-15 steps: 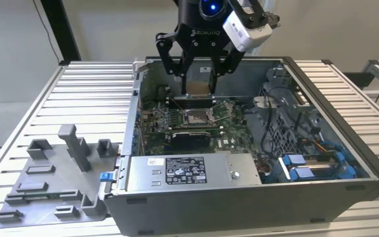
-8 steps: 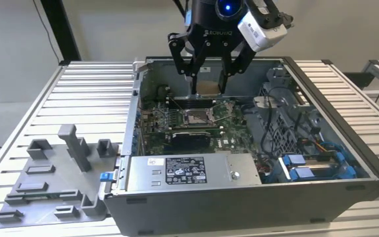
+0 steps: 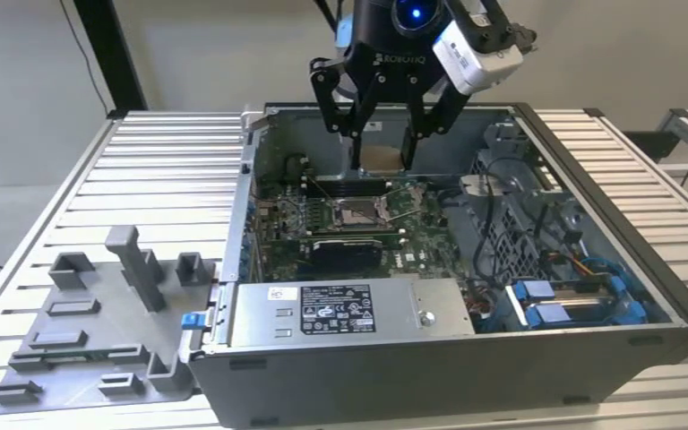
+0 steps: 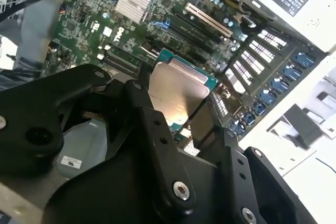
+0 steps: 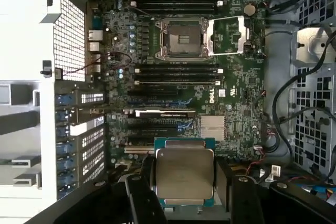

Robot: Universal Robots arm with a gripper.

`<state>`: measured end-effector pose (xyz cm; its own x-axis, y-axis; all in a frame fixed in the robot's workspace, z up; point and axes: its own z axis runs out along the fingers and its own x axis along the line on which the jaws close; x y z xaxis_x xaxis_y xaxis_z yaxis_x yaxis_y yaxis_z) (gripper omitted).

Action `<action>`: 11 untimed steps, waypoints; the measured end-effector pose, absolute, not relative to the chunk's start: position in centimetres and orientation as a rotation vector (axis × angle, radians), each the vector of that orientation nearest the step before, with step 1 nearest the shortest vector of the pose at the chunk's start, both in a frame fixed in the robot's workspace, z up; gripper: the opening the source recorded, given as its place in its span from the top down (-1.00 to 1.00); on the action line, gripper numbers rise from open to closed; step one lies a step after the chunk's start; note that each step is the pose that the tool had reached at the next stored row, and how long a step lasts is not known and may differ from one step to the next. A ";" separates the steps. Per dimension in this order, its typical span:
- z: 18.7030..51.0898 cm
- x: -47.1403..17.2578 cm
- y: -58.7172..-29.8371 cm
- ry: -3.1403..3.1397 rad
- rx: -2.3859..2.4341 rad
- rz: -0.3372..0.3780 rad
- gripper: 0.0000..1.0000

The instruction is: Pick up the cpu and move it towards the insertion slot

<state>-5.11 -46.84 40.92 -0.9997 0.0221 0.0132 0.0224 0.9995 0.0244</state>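
Exterior view: the gripper (image 3: 382,148) hangs over the far side of the open computer case (image 3: 631,269), its fingers pinching the cpu (image 3: 382,159) by two opposite edges. The chip is in the air, above the green circuit board (image 3: 422,255) and a little beyond the insertion slot (image 3: 357,212) as this camera sees it; the grey tray (image 3: 87,331) lies outside the case toward the exterior view's left.

Second wrist view: the cpu (image 4: 176,97) sits between the black fingers (image 4: 155,129), silvery face toward the lens, and appears level rather than cocked.

First wrist view: the cpu (image 5: 185,174) is seen held at its sides, and the insertion slot (image 5: 182,38) lies well apart from it across the board, frame open, brownish centre bare. To do this step well, the chip should, I judge, stay flat and travel high enough to clear the slot's metal frame, with its edges squared to the frame
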 end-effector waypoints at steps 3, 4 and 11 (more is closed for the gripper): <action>40.9 -5.1 -46.8 -3.128 -0.035 -0.038 1.00; 40.9 -5.1 -46.8 -3.128 -0.035 -0.038 1.00; 40.9 -5.1 -46.1 -3.128 -0.035 -0.038 1.00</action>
